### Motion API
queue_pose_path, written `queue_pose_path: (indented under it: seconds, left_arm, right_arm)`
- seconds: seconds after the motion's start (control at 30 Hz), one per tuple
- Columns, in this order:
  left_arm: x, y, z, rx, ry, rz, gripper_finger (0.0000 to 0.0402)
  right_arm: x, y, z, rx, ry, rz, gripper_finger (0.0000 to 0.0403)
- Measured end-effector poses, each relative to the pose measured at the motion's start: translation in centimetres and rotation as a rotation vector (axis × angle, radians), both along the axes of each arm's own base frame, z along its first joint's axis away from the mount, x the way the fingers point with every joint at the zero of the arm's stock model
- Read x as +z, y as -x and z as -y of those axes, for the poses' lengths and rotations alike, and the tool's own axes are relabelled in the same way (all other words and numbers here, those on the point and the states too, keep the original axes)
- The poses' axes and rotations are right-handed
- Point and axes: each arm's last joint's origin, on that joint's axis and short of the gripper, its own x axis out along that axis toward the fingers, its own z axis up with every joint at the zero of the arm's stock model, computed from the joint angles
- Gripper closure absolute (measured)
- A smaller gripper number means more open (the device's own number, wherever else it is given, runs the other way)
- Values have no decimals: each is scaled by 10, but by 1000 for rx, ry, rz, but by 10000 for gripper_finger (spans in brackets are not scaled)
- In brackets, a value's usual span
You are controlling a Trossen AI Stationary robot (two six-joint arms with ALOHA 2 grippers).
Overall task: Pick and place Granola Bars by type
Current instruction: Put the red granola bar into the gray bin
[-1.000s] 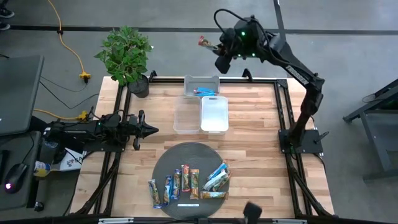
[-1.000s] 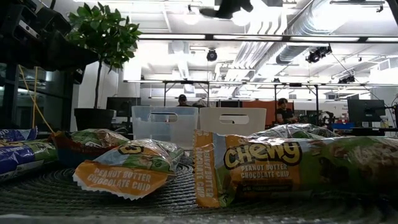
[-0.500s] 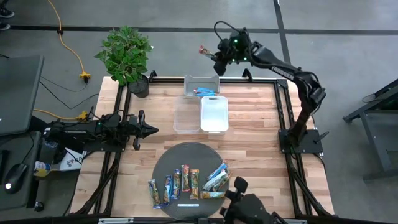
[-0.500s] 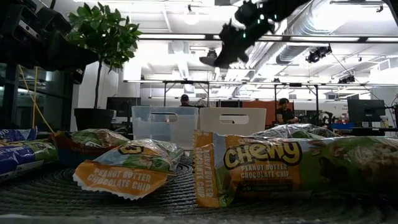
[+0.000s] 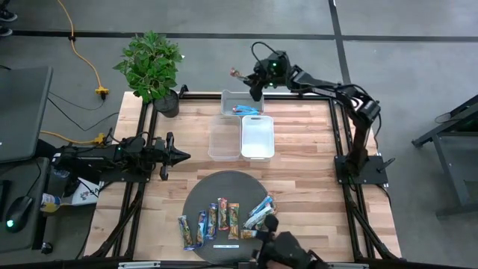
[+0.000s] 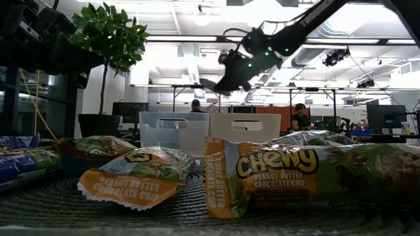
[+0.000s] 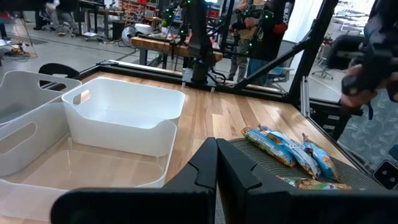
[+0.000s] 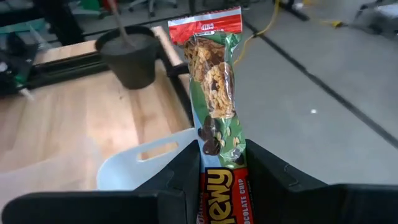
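Note:
My right gripper (image 5: 252,79) (image 6: 223,80) hangs in the air over the table's far edge, above the grey bin (image 5: 240,96). It is shut on a green granola bar with red ends (image 8: 215,93). A blue bar (image 5: 245,110) lies in that bin. Several more bars, blue, green and orange-brown (image 5: 224,218) (image 6: 275,174) (image 7: 286,152), lie flat on the round dark mat (image 5: 216,187). My left gripper (image 5: 184,155) (image 7: 216,169) waits shut near the table's left side, at nothing. My right gripper pinches the green bar between its two fingers near one end (image 8: 220,177). The bar lies along the fingers and sticks out ahead of them, its free red end (image 8: 205,23) (image 5: 234,73) pointing toward the table's far left. It is lifted clear of everything.
A clear bin (image 5: 223,139) and a white bin (image 5: 257,137) (image 7: 124,118) stand side by side behind the mat. A potted plant (image 5: 152,66) (image 8: 130,53) stands at the far left corner. A dark shape, perhaps a person's hand (image 5: 287,250), is at the mat's near edge.
My right gripper has come down with the green bar and moved toward the table's left, nearer the grey bin; the bar has stayed in its hold. The dark shape at the near edge has moved in toward the mat.

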Motion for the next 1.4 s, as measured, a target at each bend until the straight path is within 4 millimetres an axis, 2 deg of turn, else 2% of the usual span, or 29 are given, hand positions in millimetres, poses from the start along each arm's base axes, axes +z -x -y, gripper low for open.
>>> queue_pose_path:
  seconds: [0.17, 0.4, 0.53, 0.77, 1.4]
  left_arm:
    - [0, 0, 0, 0, 0, 0, 401]
    - [0, 0, 0, 0, 0, 0, 401]
    - [0, 0, 0, 0, 0, 0, 401]
    - [0, 0, 0, 0, 0, 0, 401]
    - [0, 0, 0, 0, 0, 0, 401]
  right_arm:
    - [-4, -18, 1, 86, -19, -62, 307]
    - [-19, -37, -1, 208, -71, -296, 307]
    - [-31, -42, 0, 214, -110, -386, 307]
    - [-51, -38, -2, 210, -174, -519, 307]
    - [-54, -33, -4, 197, -175, -594, 307]
